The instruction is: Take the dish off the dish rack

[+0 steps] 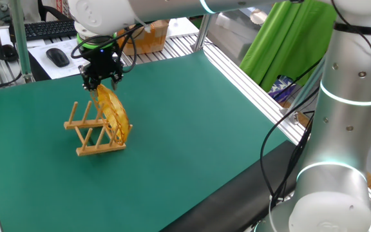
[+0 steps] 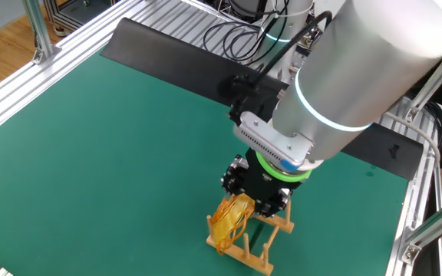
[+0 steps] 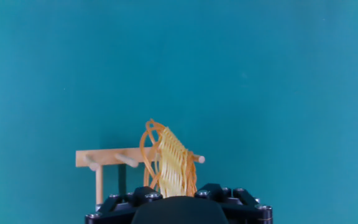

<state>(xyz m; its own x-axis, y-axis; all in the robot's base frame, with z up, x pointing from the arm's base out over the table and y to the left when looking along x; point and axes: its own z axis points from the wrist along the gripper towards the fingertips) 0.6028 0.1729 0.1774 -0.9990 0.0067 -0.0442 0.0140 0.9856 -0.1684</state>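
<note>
The dish (image 1: 114, 115) is a golden woven wicker plate standing on edge, tilted, between the pegs of the light-wood dish rack (image 1: 85, 132) on the green mat. My gripper (image 1: 100, 85) is right above it, with its jaws apart around the dish's top rim. In the other fixed view the gripper (image 2: 248, 195) sits over the dish (image 2: 231, 218) and the rack (image 2: 263, 245). In the hand view the dish (image 3: 169, 165) runs up between my fingers (image 3: 145, 196), and the rack (image 3: 107, 158) lies behind it. The dish's lower edge still rests within the rack.
A keyboard (image 1: 47, 29), a mouse (image 1: 58, 57) and a cardboard box (image 1: 153, 35) lie beyond the mat's far edge. Aluminium rails (image 1: 250, 77) border the mat. A green cloth (image 1: 288, 38) hangs at the right. A black strip (image 2: 175, 54) runs along the mat's edge.
</note>
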